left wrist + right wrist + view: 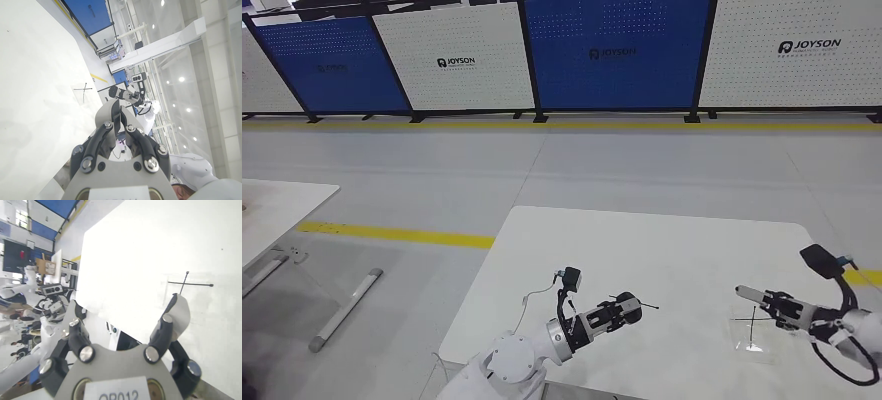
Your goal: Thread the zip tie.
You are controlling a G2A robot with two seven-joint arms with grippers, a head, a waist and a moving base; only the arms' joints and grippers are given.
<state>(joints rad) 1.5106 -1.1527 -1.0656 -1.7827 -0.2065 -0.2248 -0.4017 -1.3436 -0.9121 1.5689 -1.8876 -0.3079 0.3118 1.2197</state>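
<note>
Two black zip ties (754, 322) lie crossed on a clear plastic sheet (757, 340) at the table's right front; they also show in the left wrist view (84, 89) and the right wrist view (186, 284). My right gripper (748, 293) hovers just beside them, open and with nothing in it; its fingers (178, 303) are spread wide, one tip close to the crossed ties. My left gripper (630, 307) sits near the table's front middle, its pads (117, 113) pressed together. A thin black zip tie (649, 304) pokes out past its tip in the top view.
The white table (662, 250) is bare around the arms. Both grippers hover high above it, well in from its front edge. A second white table (272, 205) stands off to the left. Blue and white pegboard panels (612, 50) line the far side of the floor.
</note>
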